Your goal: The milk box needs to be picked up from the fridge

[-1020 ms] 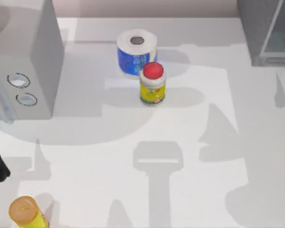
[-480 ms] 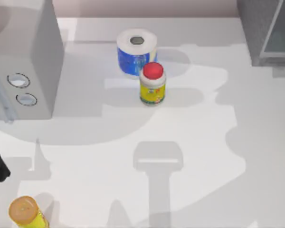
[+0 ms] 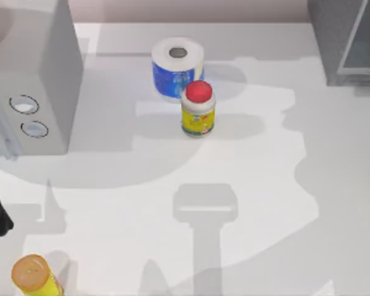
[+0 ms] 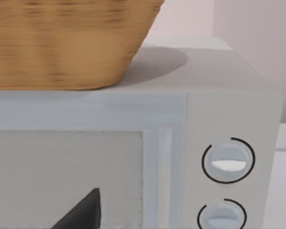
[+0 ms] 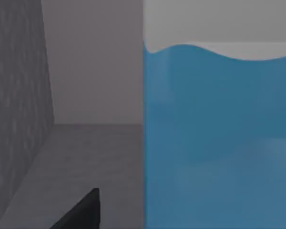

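Shadows on the white tabletop [image 3: 246,154] near the fridge are shifting slightly since half a second ago, suggesting the right arm is creeping inward. Close ahead of the right wrist, the light blue, white-topped milk box [image 5: 219,138] is standing upright on the shelf inside the dark grey fridge [image 3: 342,37]. Whether the right fingers are spread cannot be told. The left arm is idling before the pale grey two-dial box [image 4: 224,157].

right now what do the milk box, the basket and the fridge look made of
Milk box: probably coated carton, going by its flat smooth blue side under a white top. Basket: looks like woven wicker, tan with ribbed texture. Fridge: matte dark grey walls, maybe metal, with a pale glassy panel.
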